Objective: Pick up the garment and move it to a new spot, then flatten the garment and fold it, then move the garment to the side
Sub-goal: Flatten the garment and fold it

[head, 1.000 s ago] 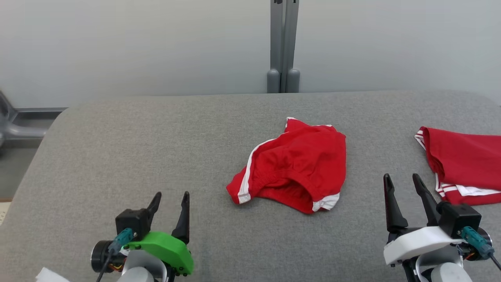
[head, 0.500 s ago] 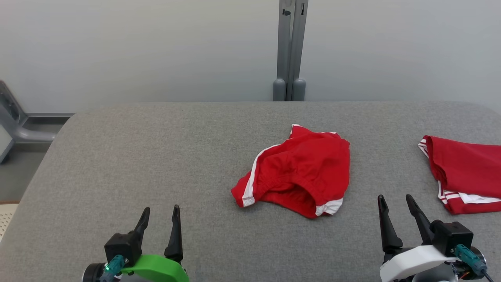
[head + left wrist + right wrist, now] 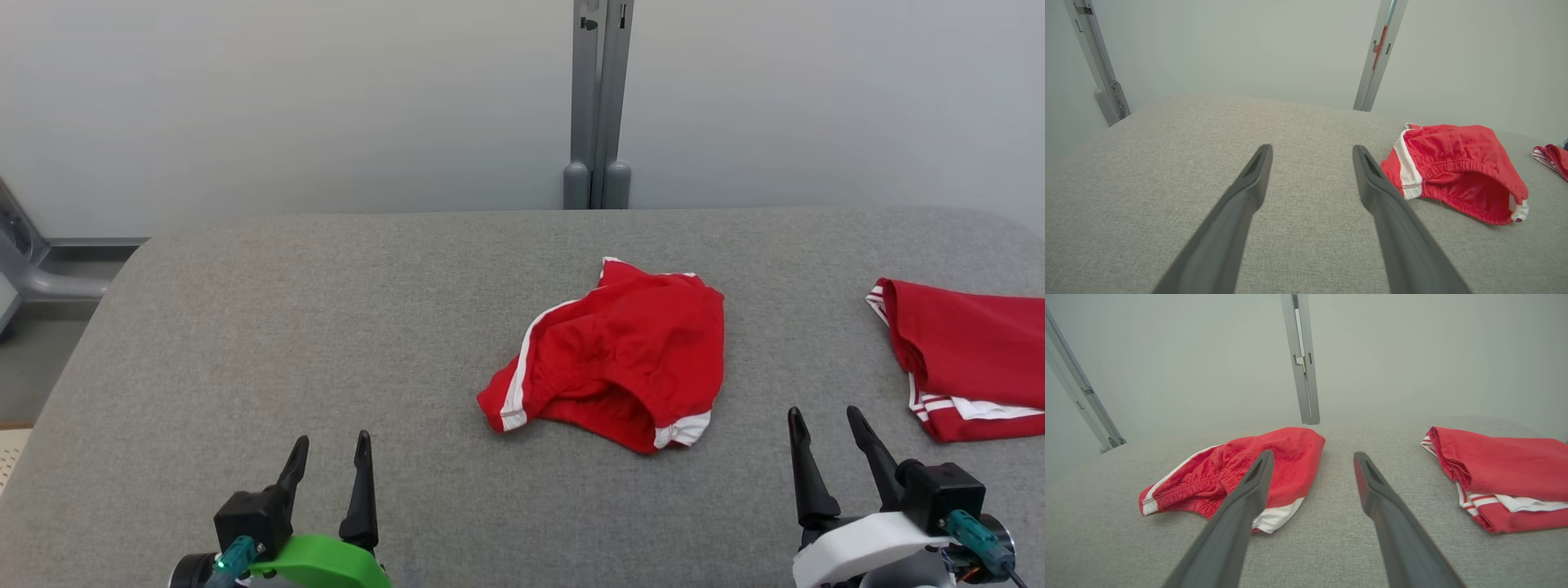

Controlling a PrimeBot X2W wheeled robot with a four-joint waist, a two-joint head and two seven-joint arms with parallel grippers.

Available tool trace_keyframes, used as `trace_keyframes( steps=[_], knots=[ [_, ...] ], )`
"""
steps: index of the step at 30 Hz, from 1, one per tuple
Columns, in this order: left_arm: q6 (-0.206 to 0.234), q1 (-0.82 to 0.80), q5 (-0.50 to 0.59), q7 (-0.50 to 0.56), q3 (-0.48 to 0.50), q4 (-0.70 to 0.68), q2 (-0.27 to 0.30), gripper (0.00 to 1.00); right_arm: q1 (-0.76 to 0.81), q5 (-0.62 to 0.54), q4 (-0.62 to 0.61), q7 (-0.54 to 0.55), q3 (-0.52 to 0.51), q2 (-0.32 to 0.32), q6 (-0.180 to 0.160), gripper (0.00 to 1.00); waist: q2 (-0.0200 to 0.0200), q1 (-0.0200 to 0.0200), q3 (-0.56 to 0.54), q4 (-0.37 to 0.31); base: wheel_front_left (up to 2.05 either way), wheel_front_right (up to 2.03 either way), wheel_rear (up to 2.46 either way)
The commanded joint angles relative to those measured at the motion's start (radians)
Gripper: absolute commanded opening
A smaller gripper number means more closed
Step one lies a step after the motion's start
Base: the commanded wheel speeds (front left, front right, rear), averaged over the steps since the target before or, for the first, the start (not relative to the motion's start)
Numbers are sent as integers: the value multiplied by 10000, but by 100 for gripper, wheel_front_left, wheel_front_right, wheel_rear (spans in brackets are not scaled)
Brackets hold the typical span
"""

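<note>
Grey woven fabric covers the counter [image 3: 326, 327], and a pale wall stands behind its far edge. The garment [image 3: 620, 359], a pair of red shorts with white side stripes and white hems, lies crumpled a little right of the counter's middle. Its elastic waistband gapes toward the near side, and the inside of that opening is too shadowed to read. In the left wrist view the garment [image 3: 1453, 163] sits to the right, and in the right wrist view the garment [image 3: 1290, 457] is partly hidden behind one finger.

Well to its right lies a second red garment [image 3: 963, 351], folded with white-striped edges showing, cut off by the head view's right edge.

Nearer than both, the left fingers [image 3: 359, 490] and the right fingers [image 3: 804, 474] point toward the far side, spread wide and gripping nothing, their bodies cut off at the bottom. A grey post [image 3: 596, 98] rises behind the counter.
</note>
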Motion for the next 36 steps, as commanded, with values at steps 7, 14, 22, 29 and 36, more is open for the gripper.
trace_keyframes(
  steps=[7,14,22,29,36],
  knots=[
    [-105,50,189,-30,129,80,-25,100,-127,-37,8,-19,-5,-29,-9,100,0,0,95,-12,0,0,0],
    [-283,-714,291,162,-29,197,94,100,-373,-182,-103,53,17,-29,-9,100,0,0,421,-213,0,0,0],
    [-965,-3517,845,1458,-770,758,-102,100,-1105,-428,-514,266,87,-27,-9,100,0,0,1389,-795,0,0,0],
    [-1855,-6495,1187,2770,-1491,2535,-716,100,-2011,-512,-807,302,372,-27,-10,100,0,0,2952,-1712,0,0,0],
    [-2498,-8444,1287,3900,-1990,4763,-1134,100,-2721,-409,-721,151,597,-23,-10,100,0,0,4211,-2588,0,0,0]
  ],
)
